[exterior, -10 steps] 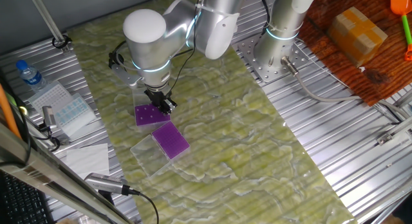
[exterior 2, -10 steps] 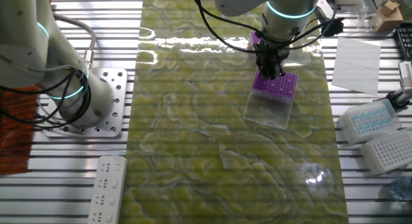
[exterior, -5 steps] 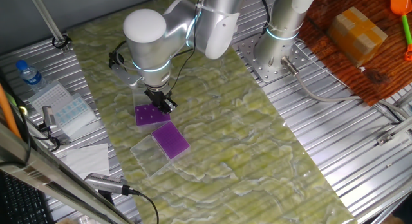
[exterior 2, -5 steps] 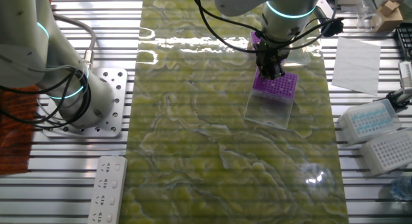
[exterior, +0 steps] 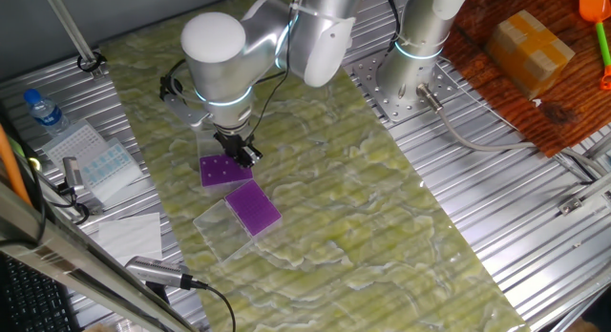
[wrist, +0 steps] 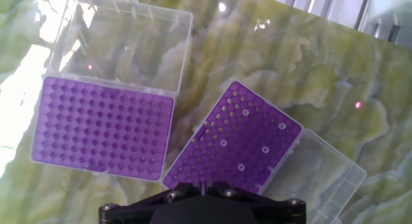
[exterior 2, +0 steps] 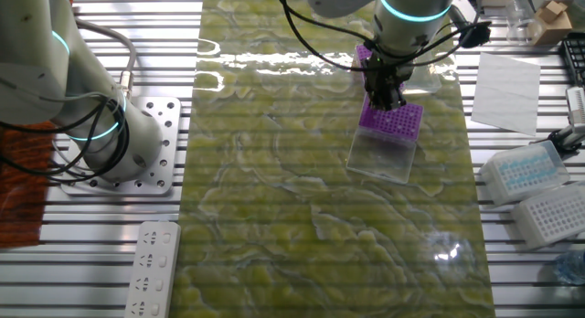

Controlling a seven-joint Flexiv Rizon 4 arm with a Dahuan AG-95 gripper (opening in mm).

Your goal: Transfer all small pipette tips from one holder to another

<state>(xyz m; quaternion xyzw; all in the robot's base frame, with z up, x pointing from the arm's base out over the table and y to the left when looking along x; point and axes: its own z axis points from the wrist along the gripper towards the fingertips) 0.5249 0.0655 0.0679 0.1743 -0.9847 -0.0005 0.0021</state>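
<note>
1. Almost nothing has moved since a second ago: in both fixed views the claw (exterior: 246, 156) hangs at the same spot over the two purple racks, and the racks lie just as they did. Only the arm's wrist looks turned a hair in the other fixed view.
2. Left in the hand view lies the left rack (wrist: 103, 129), its purple grid showing only dark holes, no pale specks that I can make out. Its clear lid (wrist: 122, 42) is folded back toward the upper left of the frame.
3. Right of it, tilted and just beside its corner, sits the right rack (wrist: 237, 141). The small tips (wrist: 245, 112) stand here, a handful of whitish rings scattered across the grid.
4. Its own clear lid (wrist: 322, 179) spreads to the lower right.
5. The claw's fingertips are out of the hand view, and the fixed views are too small: I cannot tell whether the claw, now closed, is carrying a tip.
6. My reading: the claw has just closed to pick a tip, and most tips look yet unmoved.
</note>
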